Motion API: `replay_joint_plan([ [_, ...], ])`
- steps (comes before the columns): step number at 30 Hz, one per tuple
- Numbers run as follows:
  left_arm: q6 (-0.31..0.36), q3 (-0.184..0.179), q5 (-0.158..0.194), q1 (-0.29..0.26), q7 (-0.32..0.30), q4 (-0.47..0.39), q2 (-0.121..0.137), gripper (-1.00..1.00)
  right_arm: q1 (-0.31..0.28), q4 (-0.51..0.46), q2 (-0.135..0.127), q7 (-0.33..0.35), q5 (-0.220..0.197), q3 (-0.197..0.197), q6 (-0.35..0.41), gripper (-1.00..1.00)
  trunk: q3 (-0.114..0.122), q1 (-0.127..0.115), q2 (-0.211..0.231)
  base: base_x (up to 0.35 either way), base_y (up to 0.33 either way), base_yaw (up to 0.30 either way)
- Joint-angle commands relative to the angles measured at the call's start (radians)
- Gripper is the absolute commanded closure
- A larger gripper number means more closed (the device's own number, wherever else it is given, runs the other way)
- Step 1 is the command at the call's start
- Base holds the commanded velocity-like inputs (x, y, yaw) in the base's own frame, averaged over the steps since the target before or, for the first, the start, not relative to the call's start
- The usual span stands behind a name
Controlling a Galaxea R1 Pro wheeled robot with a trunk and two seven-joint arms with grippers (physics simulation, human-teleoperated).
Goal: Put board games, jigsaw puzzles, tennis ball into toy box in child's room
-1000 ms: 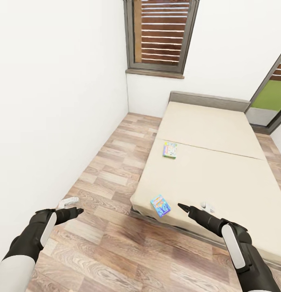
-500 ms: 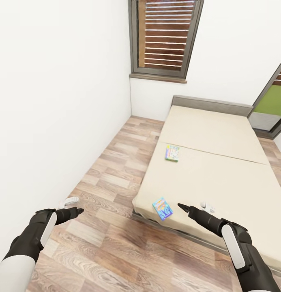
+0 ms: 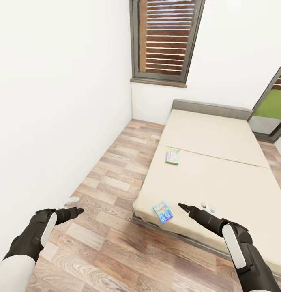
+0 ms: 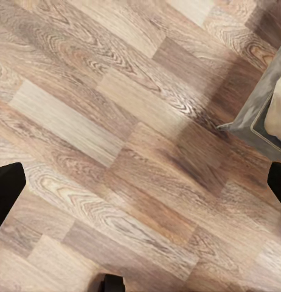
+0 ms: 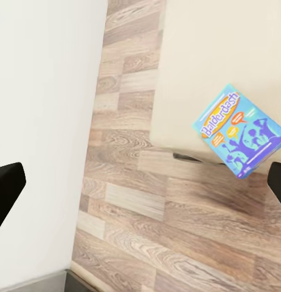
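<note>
Two board games lie on the bed (image 3: pixel 221 170). A blue one (image 3: pixel 162 211) sits at the near corner and a green-and-white one (image 3: pixel 172 156) lies farther along the left edge. My right gripper (image 3: pixel 193 207) hangs open over the bed's near edge, just right of the blue game (image 5: pixel 238 131). Over the wood floor to the left of the bed my left gripper (image 3: pixel 73 206) is open and holds nothing. Beneath it are floor planks and the bed's grey corner (image 4: pixel 262 115). The table, toy box, jigsaw puzzles and tennis ball are out of view.
A white wall (image 3: pixel 55 101) runs close along the left. A strip of wood-plank floor (image 3: pixel 116 170) lies between it and the bed. A grey-framed window (image 3: pixel 166 38) with brown slats is on the far wall, above the low grey headboard (image 3: pixel 211 108).
The whole picture has shifted slightly, so the camera has moved: window and bed sit a bit lower and farther. Both arms hold the same pose and the games have not moved on the bed.
</note>
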Motion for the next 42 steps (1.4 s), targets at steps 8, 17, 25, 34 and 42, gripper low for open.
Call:
replay_joint_plan([
  [8, 0.006, 0.002, 0.004, -0.001, -0.003, -0.001, 0.002, -1.00, -0.001, 0.000, 0.002, 0.004, -0.002, -0.002, 0.006, -1.00, 0.012, 0.001, -0.002, 0.051, -0.047, -0.091],
  [17, 0.006, 0.002, 0.004, -0.001, -0.002, -0.001, 0.002, -1.00, -0.001, 0.000, 0.004, 0.004, 0.000, -0.002, 0.006, -1.00, 0.027, 0.001, -0.002, 0.005, -0.005, -0.130],
  [25, 0.006, 0.002, 0.004, -0.001, -0.002, -0.001, 0.002, -1.00, -0.001, 0.005, 0.005, 0.002, 0.006, 0.000, 0.005, -1.00, 0.040, 0.001, -0.002, 0.000, 0.000, -0.135],
  [34, 0.007, 0.002, 0.004, -0.001, -0.001, -0.001, 0.001, -1.00, -0.001, 0.015, 0.005, 0.002, 0.007, 0.000, 0.005, -1.00, 0.055, 0.001, -0.002, 0.000, 0.027, -0.142],
  [42, 0.007, 0.003, 0.004, -0.001, -0.001, -0.002, 0.001, -1.00, -0.001, 0.022, 0.005, 0.002, 0.007, 0.000, 0.004, -1.00, 0.068, 0.001, -0.002, 0.010, 0.070, -0.145],
])
